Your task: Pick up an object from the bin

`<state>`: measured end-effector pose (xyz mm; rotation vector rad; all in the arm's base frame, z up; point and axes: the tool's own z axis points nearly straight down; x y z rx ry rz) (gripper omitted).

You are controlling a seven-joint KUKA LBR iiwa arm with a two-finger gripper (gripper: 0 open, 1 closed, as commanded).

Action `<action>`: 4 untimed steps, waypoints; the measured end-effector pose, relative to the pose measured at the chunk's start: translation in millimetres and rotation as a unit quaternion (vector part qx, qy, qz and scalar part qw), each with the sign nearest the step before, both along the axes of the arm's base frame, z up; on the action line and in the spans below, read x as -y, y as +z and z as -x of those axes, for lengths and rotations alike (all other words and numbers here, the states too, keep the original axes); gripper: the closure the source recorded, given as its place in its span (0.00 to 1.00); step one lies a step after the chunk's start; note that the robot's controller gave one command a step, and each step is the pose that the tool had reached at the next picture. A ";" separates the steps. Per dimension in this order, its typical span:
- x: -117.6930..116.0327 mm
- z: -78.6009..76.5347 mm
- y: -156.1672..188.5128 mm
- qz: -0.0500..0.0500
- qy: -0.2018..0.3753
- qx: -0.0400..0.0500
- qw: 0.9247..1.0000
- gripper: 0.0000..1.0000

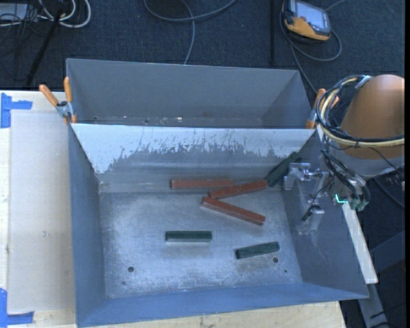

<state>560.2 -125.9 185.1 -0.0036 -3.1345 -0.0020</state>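
Observation:
My gripper (308,198) hangs low over the bin's right sloping wall, level with the brown bars and just right of them. Nearest to it is a reddish-brown bar (238,190) lying aslant, its right end close to the gripper. A second brown bar (234,211) lies below it, their left ends close together. A third brown bar (201,183) rests flat against the foot of the back wall. A short dark green bar (257,251) lies on the floor below and left of the gripper. A dark green piece (281,171) sits at the gripper's upper left; I cannot tell whether it is loose.
Another dark green bar (188,236) lies flat near the middle of the floor. The arm with its orange dome and cables stands over the bin's right rim. The left end of the floor is bare grey metal.

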 end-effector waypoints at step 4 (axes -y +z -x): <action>-21.1 50.5 -115.6 0.000 0.115 0.004 0.993 1.00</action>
